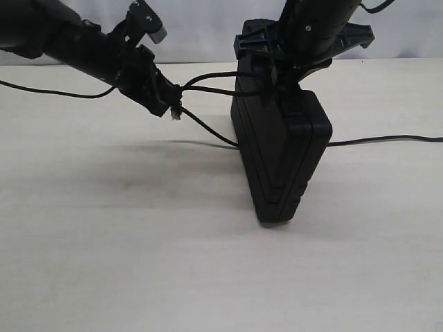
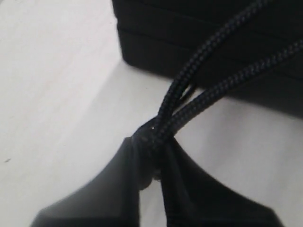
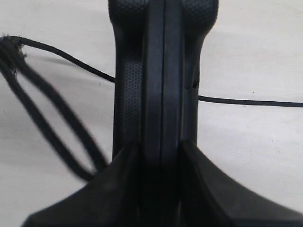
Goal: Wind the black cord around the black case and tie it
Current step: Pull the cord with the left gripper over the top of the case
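Observation:
The black case [image 1: 280,155] stands on edge on the table, tilted, its top end clamped in my right gripper [image 1: 277,86]. From the right wrist the jaws sit shut on both faces of the case [image 3: 161,85]. The black cord [image 1: 208,81] runs in two strands from the case's top to my left gripper [image 1: 173,97], which is shut on it left of the case, above the table. A frayed cord end hangs just below those jaws. In the left wrist view the two braided strands of the cord [image 2: 208,71] meet between the fingertips, with the case [image 2: 213,28] behind.
Another stretch of the cord drops from the left gripper down to the case's left side at the table. A thin black wire [image 1: 387,140] trails over the table to the right of the case. Pale table [image 1: 138,263] lies in front.

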Controlling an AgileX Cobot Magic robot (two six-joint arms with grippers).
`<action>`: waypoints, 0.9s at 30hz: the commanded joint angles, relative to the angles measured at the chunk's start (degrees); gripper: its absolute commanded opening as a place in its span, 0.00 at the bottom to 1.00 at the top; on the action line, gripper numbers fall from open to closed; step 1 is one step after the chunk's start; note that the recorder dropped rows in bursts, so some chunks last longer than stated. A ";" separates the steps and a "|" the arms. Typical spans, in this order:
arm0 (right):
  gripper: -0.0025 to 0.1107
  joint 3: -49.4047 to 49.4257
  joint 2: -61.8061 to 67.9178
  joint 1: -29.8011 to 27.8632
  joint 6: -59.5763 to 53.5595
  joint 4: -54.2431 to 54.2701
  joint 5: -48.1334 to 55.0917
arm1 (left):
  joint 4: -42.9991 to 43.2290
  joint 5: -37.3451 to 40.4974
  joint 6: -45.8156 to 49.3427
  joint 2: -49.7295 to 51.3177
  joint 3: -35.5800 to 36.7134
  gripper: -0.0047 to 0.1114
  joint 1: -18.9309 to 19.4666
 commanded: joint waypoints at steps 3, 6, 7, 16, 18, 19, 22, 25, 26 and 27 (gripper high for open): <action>0.06 -0.13 -0.47 0.06 -1.14 -0.37 1.18 | 20.87 -11.79 -22.37 -0.64 0.05 0.04 -4.39; 0.06 -0.13 -0.47 0.06 -1.14 -0.37 1.18 | 18.82 -12.31 -22.99 -0.64 0.05 0.04 -5.01; 0.06 -0.13 -0.47 0.06 -1.14 -0.37 1.18 | 18.63 -12.57 -23.24 -0.64 0.05 0.04 -5.19; 0.06 -0.13 -0.47 0.06 -1.14 -0.37 1.18 | 14.09 -14.72 -26.41 -0.64 0.05 0.04 -5.42; 0.06 -0.13 -0.47 0.06 -1.14 -0.37 1.18 | 14.23 -14.72 -26.41 -0.64 0.05 0.04 -5.87; 0.06 -0.13 -0.47 0.06 -1.14 -0.37 1.18 | 14.23 -14.60 -26.30 -0.64 0.05 0.04 -6.29; 0.06 -0.13 -0.47 0.06 -1.14 -0.37 1.18 | 14.23 -14.60 -25.65 -0.64 0.05 0.04 -7.80; 0.06 -0.13 -0.47 0.06 -1.14 -0.37 1.18 | 14.33 -15.63 -25.36 -0.64 0.05 0.04 -9.74; 0.06 -0.13 -0.47 0.06 -1.14 -0.37 1.18 | 14.33 -16.09 -25.36 -0.75 0.05 0.04 -10.28; 0.06 -0.13 -0.47 0.06 -1.14 -0.37 1.18 | 14.33 -16.37 -25.36 -0.78 0.05 0.04 -10.62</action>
